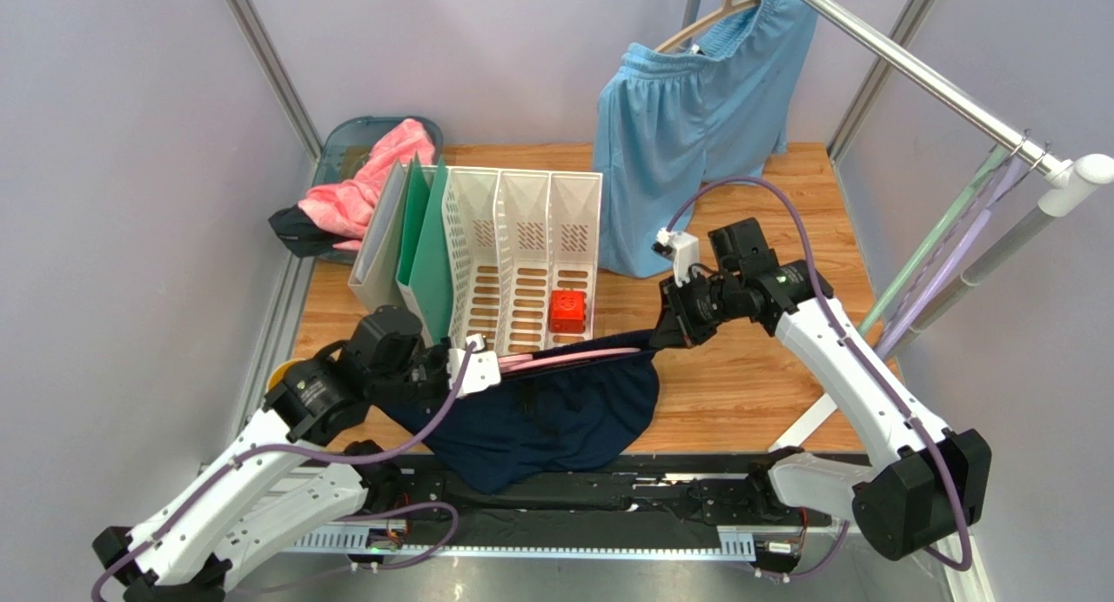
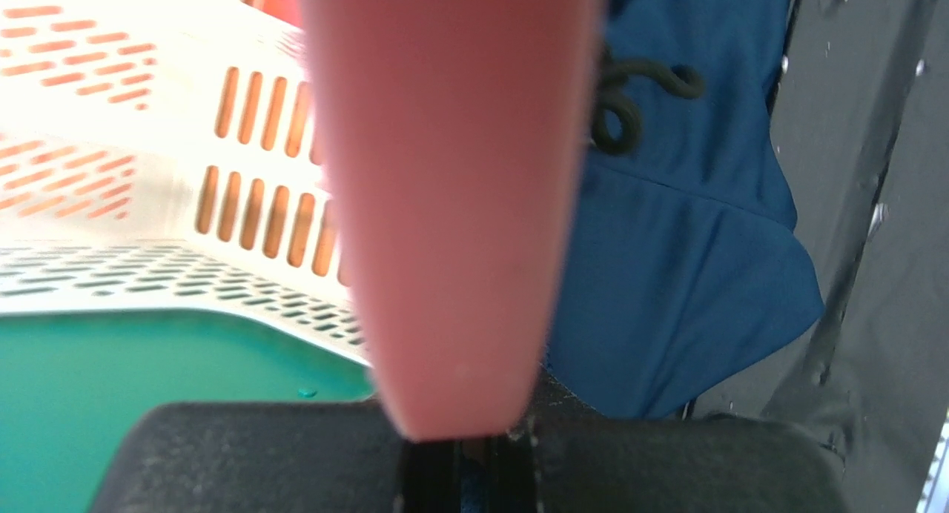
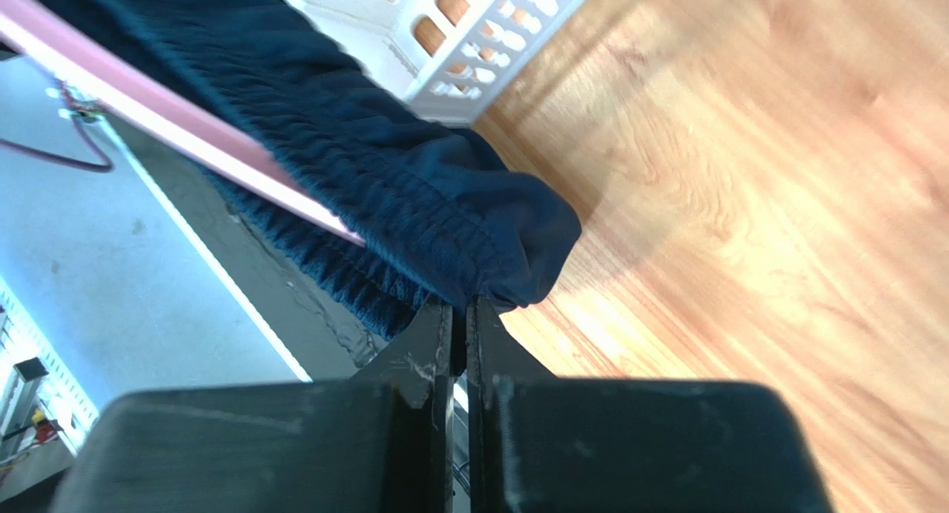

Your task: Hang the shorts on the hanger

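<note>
Looking down from the overhead camera: one pair of navy shorts (image 1: 549, 419) hangs over the near edge of the wooden table (image 1: 772, 367). Its waistband is stretched along one pink hanger (image 1: 582, 356), which is held level between the two arms. The left gripper (image 1: 473, 366) is at the hanger's left end and the right gripper (image 1: 672, 328) at the waistband's right end. Just behind the hanger stands one white file rack (image 1: 523, 243) with three compartments, a red object (image 1: 566, 311) in the rightmost. Two folders lean on the rack's left side, a green folder (image 1: 421, 243) and a grey folder (image 1: 379, 243). Farther back are one pink cloth (image 1: 366, 185) in a bin (image 1: 343, 139) and one pair of light blue shorts (image 1: 693, 106) on a wooden hanger (image 1: 706, 21), hung from a metal rail (image 1: 902, 61).

Left wrist camera: the hanger (image 2: 446, 202) fills the centre, blurred, and its end lies in front of the closed fingers of the left gripper (image 2: 468, 452). It blocks much of the file rack (image 2: 167, 146). The green folder (image 2: 111, 391) lies below and the shorts (image 2: 691, 257) to the right, with one black drawstring (image 2: 635, 96) showing.

Right wrist camera: the right gripper (image 3: 460, 318) is pinched together on the corner of the shorts (image 3: 412, 191). The hanger (image 3: 167, 124) runs between the waistband's gathered folds.
</note>
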